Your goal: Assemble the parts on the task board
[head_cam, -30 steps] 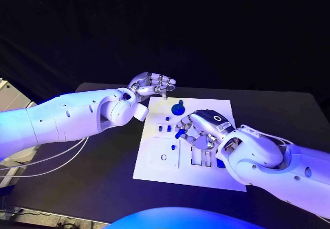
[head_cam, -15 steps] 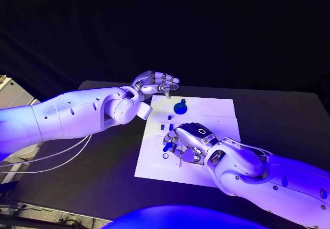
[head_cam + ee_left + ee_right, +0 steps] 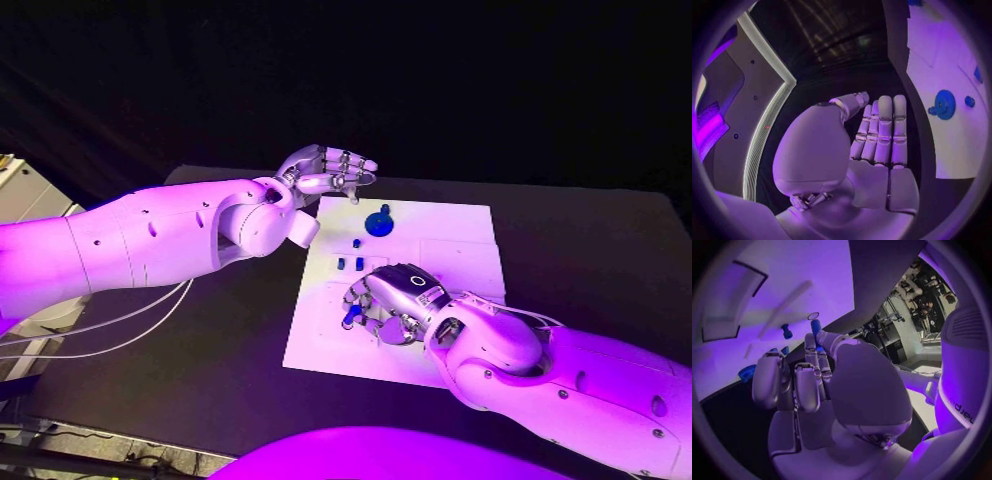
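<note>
The white task board (image 3: 440, 232) lies mid-table. On its far part lies a blue gear (image 3: 378, 224), with three small blue pegs (image 3: 351, 263) nearer. My right hand (image 3: 394, 300) hovers over the board's left middle and pinches a small blue peg (image 3: 351, 316) between thumb and finger. The right wrist view shows that held peg (image 3: 816, 326) close to a round hole (image 3: 813, 316) in the board, and another peg (image 3: 786, 331) standing nearby. My left hand (image 3: 330, 170) hangs over the board's far left corner, fingers nearly straight and holding nothing. The left wrist view shows the gear (image 3: 944, 104).
The black table (image 3: 591, 250) surrounds the board. Both arms reach in low over it, the left arm (image 3: 159, 240) along the board's left side. White cables (image 3: 116, 330) hang by the table's left edge. A rectangular recess (image 3: 729, 315) is sunk in the board.
My right hand has carried the blue peg toward the near left of the board and lower over it. The left hand has stayed in place.
</note>
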Robot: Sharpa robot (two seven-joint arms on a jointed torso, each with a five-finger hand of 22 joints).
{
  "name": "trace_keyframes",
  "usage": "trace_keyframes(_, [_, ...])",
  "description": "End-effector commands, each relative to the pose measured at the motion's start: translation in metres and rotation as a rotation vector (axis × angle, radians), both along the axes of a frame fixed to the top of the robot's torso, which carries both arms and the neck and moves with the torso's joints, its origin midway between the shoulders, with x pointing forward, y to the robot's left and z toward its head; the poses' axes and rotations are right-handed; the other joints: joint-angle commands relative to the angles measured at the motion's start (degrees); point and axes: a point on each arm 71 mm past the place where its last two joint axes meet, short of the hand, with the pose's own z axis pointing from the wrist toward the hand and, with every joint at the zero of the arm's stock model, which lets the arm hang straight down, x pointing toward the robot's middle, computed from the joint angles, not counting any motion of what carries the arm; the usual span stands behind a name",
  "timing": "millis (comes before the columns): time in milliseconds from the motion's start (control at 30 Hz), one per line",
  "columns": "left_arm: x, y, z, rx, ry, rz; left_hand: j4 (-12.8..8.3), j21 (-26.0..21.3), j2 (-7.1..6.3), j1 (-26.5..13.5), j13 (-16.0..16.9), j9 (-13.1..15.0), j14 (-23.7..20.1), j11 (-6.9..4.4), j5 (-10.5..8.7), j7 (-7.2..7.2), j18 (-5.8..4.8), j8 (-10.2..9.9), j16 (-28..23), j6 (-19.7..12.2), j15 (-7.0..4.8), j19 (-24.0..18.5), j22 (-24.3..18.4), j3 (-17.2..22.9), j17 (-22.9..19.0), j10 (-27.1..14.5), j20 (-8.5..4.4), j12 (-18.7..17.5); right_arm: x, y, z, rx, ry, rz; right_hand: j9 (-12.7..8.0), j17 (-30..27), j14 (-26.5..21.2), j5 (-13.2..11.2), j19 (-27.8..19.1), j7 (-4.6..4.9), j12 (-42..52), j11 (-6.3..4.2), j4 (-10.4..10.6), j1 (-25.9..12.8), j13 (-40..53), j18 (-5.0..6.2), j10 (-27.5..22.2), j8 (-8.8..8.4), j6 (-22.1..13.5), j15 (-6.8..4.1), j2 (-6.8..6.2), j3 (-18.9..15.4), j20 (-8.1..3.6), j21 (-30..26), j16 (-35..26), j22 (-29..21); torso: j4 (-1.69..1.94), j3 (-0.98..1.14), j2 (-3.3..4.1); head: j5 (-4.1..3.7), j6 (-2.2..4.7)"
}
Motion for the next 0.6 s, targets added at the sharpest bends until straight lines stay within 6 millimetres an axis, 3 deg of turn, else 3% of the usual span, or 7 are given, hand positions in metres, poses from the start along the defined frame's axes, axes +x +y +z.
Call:
trace_keyframes(33, [-0.0006, -0.0021, 0.001, -0.013, 0.001, -0.017, 0.03, -0.38, 0.37, 0.14, -0.08, -0.1, -0.2, 0.1, 0.22, -0.01, 0.87, -0.21, -0.39, -0.35, 0.07, 0.05, -0.04, -0.21, -0.08, -0.38, 0.4, 0.2, -0.0008, 0.0012, -0.0031, -0.039, -0.018, 0.012, 2.61, 0.04, 1.57, 0.24, 0.8, 0.3, -0.22, -1.64, -0.09, 0.15, -0.01, -0.19, 1.64, 3.13, 0.03, -0.31, 0.47, 0.28, -0.36, -0.37, 0.06, 9.42, 0.0, 0.0, 0.05, 0.1, -0.16])
trace_keyframes(600, [-0.0009, -0.0014, 0.001, -0.012, 0.002, -0.017, 0.07, -0.44, 0.39, 0.08, -0.11, -0.11, -0.22, 0.11, 0.23, -0.01, 0.87, -0.2, -0.4, -0.36, 0.08, 0.05, -0.08, -0.28, -0.12, -0.44, 0.42, 0.28, -0.001, 0.0052, -0.0127, -0.074, -0.015, 0.012, 2.78, -0.03, 1.56, 0.22, 0.79, 0.32, -0.33, -1.62, -0.33, -0.03, 0.04, -0.18, 1.68, 3.23, -0.05, -0.29, 0.43, 0.47, -0.35, -0.43, 0.03, 9.42, 0.02, 0.0, 0.01, 0.34, -0.46])
